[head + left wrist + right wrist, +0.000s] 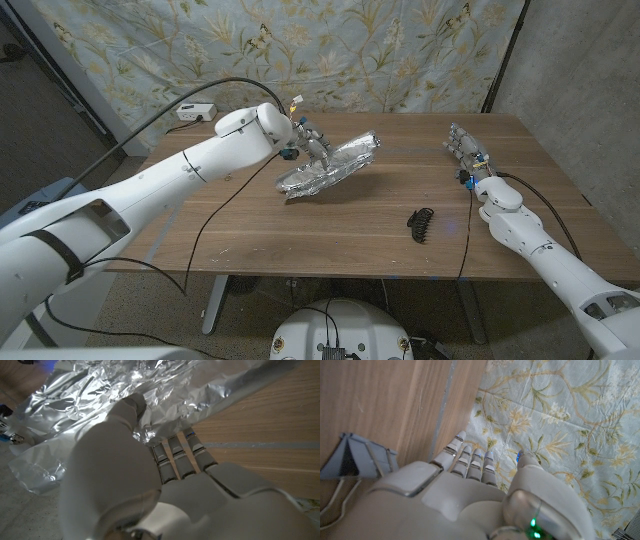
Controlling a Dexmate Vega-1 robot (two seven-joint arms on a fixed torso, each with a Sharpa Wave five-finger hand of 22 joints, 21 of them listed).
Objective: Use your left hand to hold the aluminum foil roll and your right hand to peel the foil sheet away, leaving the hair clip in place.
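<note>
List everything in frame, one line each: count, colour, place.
aluminum foil roll: 1, silver, crumpled, table's back middle, lifted off the table by the left robot hand
hair clip: 1, black, on the table right of centre, apart from the foil
table: 1, brown wood
power strip: 1, white, table's far left corner
cable: 1, black, trailing across the table's left part
backdrop cloth: 1, pale blue floral, behind the table
left robot hand: 1, white and grey, gripping the foil
right robot hand: 1, white and grey, fingers straight, at the table's back right, holding nothing
</note>
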